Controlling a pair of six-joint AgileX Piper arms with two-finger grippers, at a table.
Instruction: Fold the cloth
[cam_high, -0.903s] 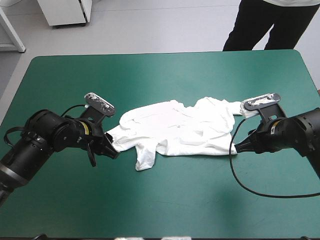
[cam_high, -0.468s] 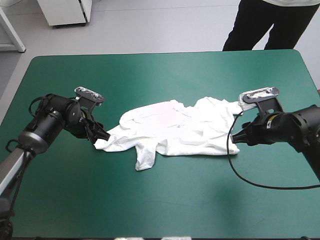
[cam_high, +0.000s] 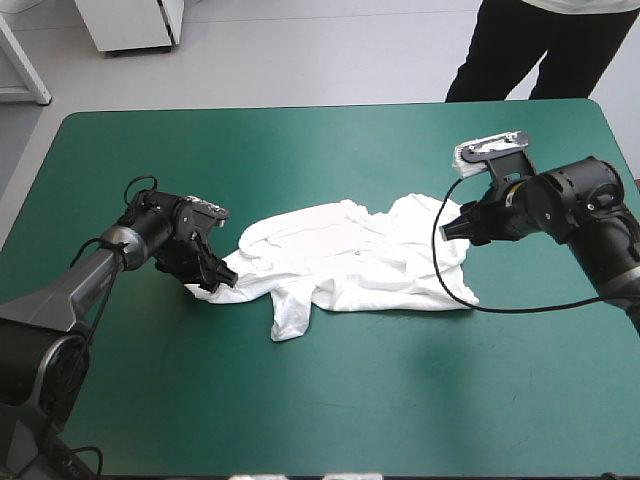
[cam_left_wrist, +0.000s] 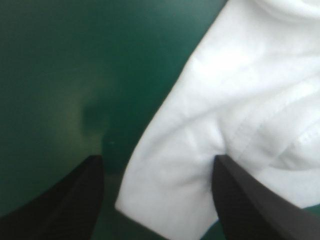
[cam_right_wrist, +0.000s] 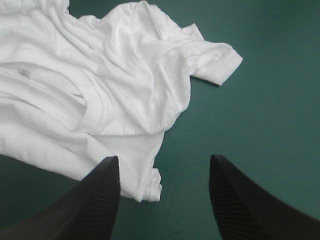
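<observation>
The T-shirt (cam_high: 350, 262) lies loosely spread and wrinkled at the middle of the tabletop (cam_high: 300, 150), on the teal-green cover. The left hand (cam_high: 218, 278) sits low at the garment's left end. Its black fingers (cam_left_wrist: 65, 205) stand apart, with a white corner of the fabric between them. The right hand (cam_high: 448, 228) is at the garment's right end, likewise spread apart. Bare cover shows between its tips, a short sleeve (cam_right_wrist: 215, 62) lies ahead, and a hem corner lies just beside one finger.
</observation>
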